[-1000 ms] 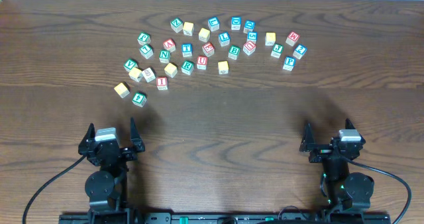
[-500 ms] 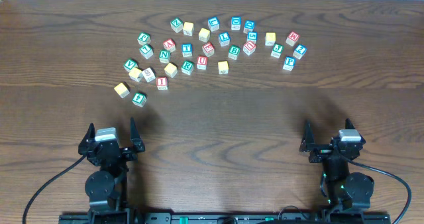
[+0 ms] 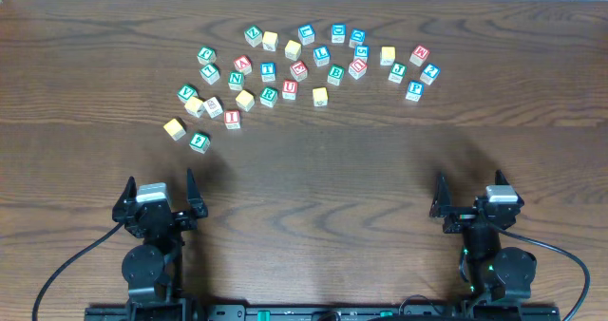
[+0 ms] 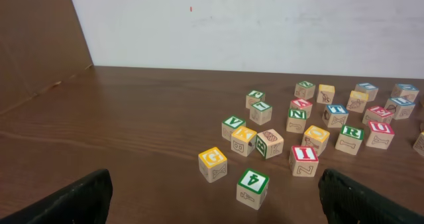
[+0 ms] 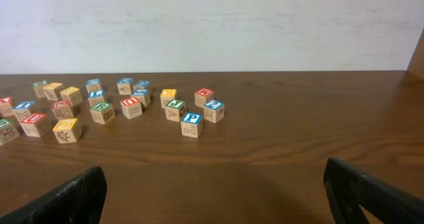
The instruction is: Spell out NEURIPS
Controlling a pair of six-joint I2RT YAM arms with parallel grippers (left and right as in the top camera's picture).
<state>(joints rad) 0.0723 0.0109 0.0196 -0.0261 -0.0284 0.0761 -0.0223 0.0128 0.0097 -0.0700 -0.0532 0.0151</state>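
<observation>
The letters for the word lie mixed in a loose arc of cubes [image 3: 321, 57] on the far half of the table [image 3: 313, 217], none of them set in order yet, so I judge the task is at its very beginning. The I cube [image 3: 232, 119], red, sits at the near edge of the left cluster; the green R cube [image 3: 269, 95] and the red U cube [image 3: 290, 88] stand just beside each other a little further in, and the green N cube [image 3: 236, 81] is behind them. The blue P cube [image 3: 413, 90] is well apart, on the right end of the arc (the two other letters I cannot read surely on such small faces). This spread probably decides the work: four letters are nearer to the left arm and P to the right one. Between the arc and the arms the wood is bare, which looks a fitting strip for laying the row. The left gripper [image 3: 160, 180] and the right gripper [image 3: 470, 180] rest at the near edge, each with the jaws spread fully wide and nothing between them, a ready posture because no cube is chosen yet.
</observation>
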